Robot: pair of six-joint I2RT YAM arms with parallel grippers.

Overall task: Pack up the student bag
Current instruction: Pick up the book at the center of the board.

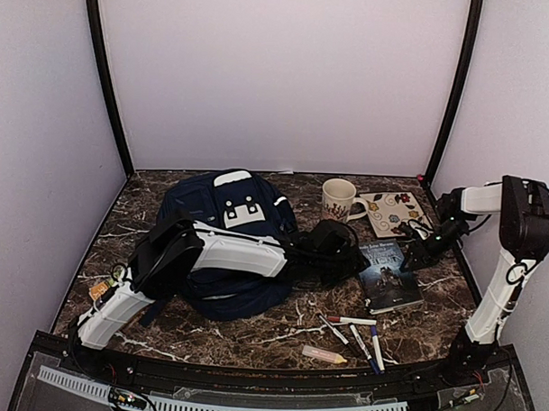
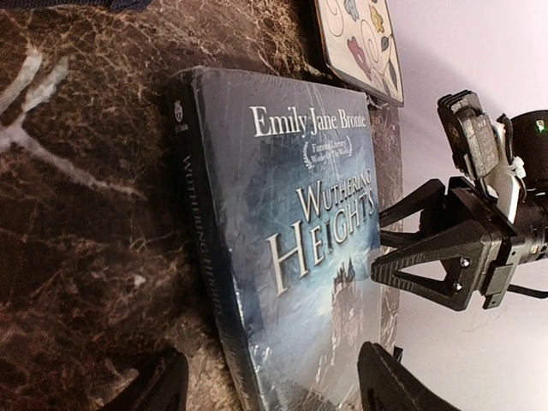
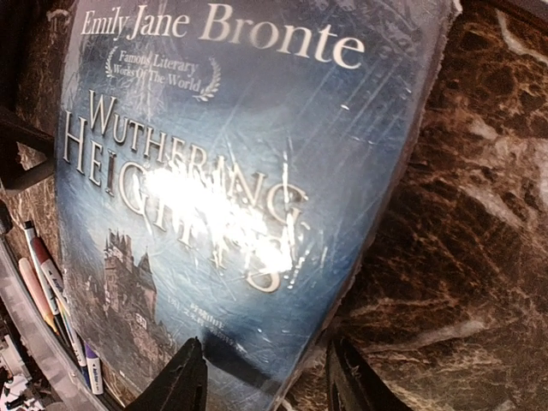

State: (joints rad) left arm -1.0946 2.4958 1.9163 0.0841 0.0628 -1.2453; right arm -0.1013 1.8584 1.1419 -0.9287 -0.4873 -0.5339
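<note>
PACKING BARELY BEGUN: The navy student bag lies at the left-centre of the marble table, the left arm stretched across it, so its opening can't be seen. Nothing appears to be packed yet. A paperback, "Wuthering Heights", lies flat to the bag's right with both grippers on it. The left gripper hangs low at the book's left edge, jaws wide apart and holding nothing. The right gripper is at the book's outer edge, jaws partly apart: 1 finger over the cover, 1 over the table, not clamped. Also out: a mug and patterned board at the back, approx. 4 markers and a pale stick at the front. Book looks 1st to go in; whether the mug and board are meant for the bag can't be told.
</note>
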